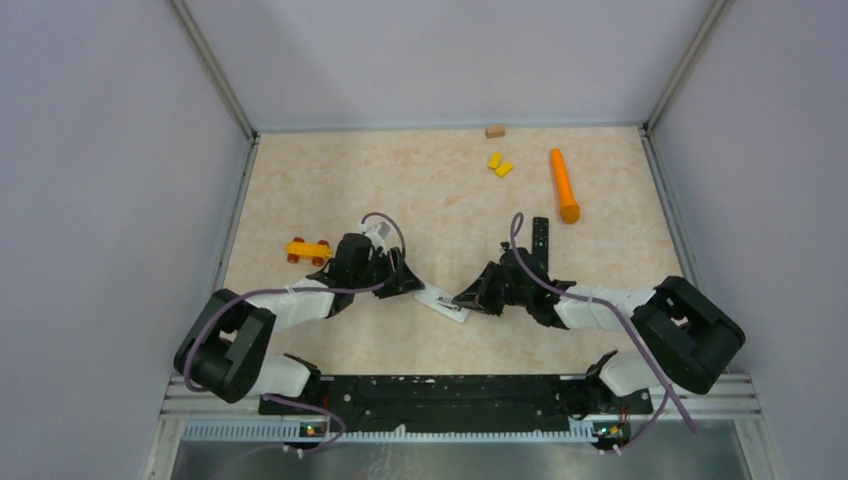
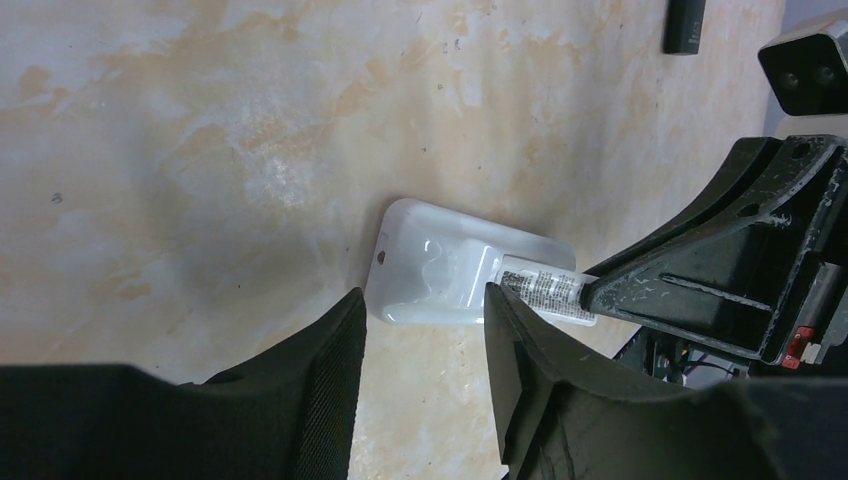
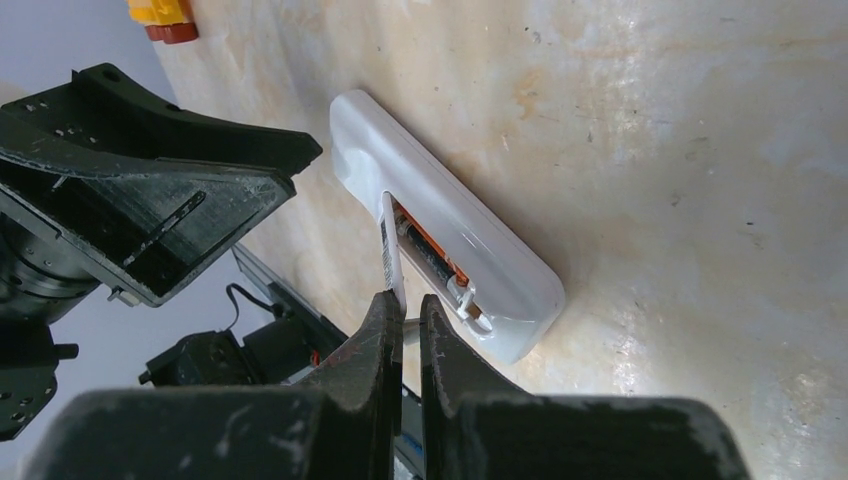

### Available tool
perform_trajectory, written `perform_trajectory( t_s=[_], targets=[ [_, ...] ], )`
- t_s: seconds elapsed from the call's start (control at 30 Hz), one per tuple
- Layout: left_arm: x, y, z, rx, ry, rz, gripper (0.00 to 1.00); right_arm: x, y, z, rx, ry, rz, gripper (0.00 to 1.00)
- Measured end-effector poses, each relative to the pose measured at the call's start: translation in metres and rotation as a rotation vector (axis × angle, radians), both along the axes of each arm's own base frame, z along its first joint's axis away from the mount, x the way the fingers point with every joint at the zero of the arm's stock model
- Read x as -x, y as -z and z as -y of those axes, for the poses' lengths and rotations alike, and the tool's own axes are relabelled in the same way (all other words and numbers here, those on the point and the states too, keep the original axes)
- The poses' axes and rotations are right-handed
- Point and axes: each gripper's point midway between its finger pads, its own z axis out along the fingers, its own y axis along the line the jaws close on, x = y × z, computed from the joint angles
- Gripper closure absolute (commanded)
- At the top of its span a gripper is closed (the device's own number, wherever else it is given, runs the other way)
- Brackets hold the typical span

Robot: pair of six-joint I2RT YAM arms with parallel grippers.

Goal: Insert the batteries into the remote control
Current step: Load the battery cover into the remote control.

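Far left of bench (image 1: 300, 170): yellow toy car (image 1: 307, 250), well apart from the work.
Left hand (image 2: 425, 335): fingers half spread, gripping nothing. One tip sits just beside the remote's rounded end, the other over the mouth of its battery bay.
White remote (image 2: 425, 265): flat on the bench between the two hands, back up, bay uncovered.
Dark battery (image 3: 428, 248): lies in the bay, orange trim showing.
White battery (image 2: 545, 292) cover: printed label; runs along the bay's edge, tilted, not seated.
Spring contact (image 3: 462, 297): visible at the bay's near end, bare.
Right hand (image 3: 404, 312): fingers pressed almost together, pinching the outer end of the white battery cover.
Right of work: black remote (image 1: 540, 238) and long orange cylinder (image 1: 564, 186), both apart from the hands.
Step in hand: judged as handling the battery cover at the bay, with one cell in place.
Next move calls for: steadying the shell so it does not slide, then moving the held battery cover. Polarity marks are too small to read.
Other batteries: not found in these views.
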Motion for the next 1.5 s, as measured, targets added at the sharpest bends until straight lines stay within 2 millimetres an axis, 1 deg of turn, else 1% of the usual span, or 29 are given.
perform_trajectory(
  t_s=[0.3,0.47,0.53,0.6,0.7,0.8,0.87,1.03,1.17,1.3,1.5],
  targets=[
    [0.005,-0.001,0.003,0.027,0.016,-0.012,0.55,0.0,0.003,0.001,0.007,0.028,-0.022,1.0],
    [0.009,0.002,0.004,0.035,0.028,-0.027,0.55,0.001,0.003,0.0,0.011,0.032,-0.04,0.86],
    [0.009,0.002,0.005,0.037,0.029,-0.029,0.55,0.001,0.003,-0.001,0.016,0.033,-0.044,0.78],
    [0.009,0.001,0.005,0.042,0.031,-0.026,0.54,0.001,0.003,-0.001,0.024,0.034,-0.048,0.73],
    [0.009,0.001,0.006,0.043,0.033,-0.025,0.54,0.004,0.007,0.002,0.046,0.036,-0.066,0.68],
    [0.009,0.001,0.005,0.042,0.032,-0.025,0.52,0.004,0.007,0.001,0.051,0.032,-0.071,0.63],
    [0.009,0.001,0.005,0.039,0.032,-0.024,0.52,0.005,0.006,0.002,0.055,0.032,-0.074,0.61],
    [0.008,0.003,0.003,0.029,0.027,-0.027,0.51,0.005,0.002,0.005,0.067,0.037,-0.067,0.62],
    [0.008,0.006,-0.001,0.014,0.021,-0.035,0.51,0.006,0.0,0.009,0.082,0.044,-0.064,0.69],
    [0.005,0.006,-0.003,0.001,0.016,-0.029,0.53,0.007,-0.002,0.012,0.089,0.046,-0.055,0.79],
    [0.004,0.006,-0.004,-0.002,0.014,-0.026,0.55,0.006,-0.003,0.012,0.091,0.037,-0.038,0.88]
  ],
)
